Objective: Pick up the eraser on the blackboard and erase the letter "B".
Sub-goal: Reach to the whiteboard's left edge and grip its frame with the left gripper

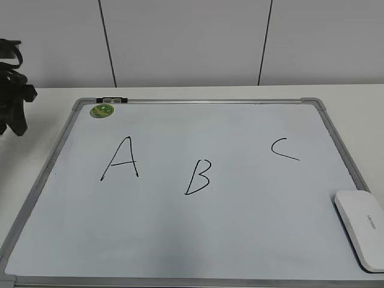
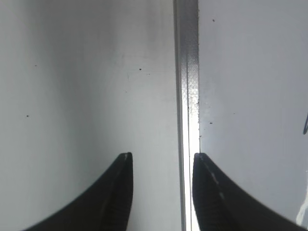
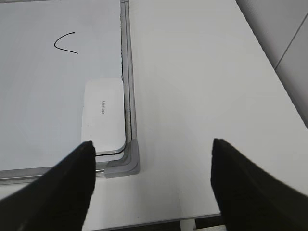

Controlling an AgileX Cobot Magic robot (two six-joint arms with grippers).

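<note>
The blackboard is a white board with a grey frame, lying flat on the table. The black letter "B" is at its middle, between an "A" and a "C". The white eraser lies on the board's near right corner and also shows in the right wrist view. My right gripper is open wide and empty, above the table, near side and right of the eraser. My left gripper is open and empty over the board's left frame.
The left arm sits at the far left of the table. A round green sticker and a small clip are at the board's far left corner. The grey corner cap lies beside the eraser. The table's front edge is close.
</note>
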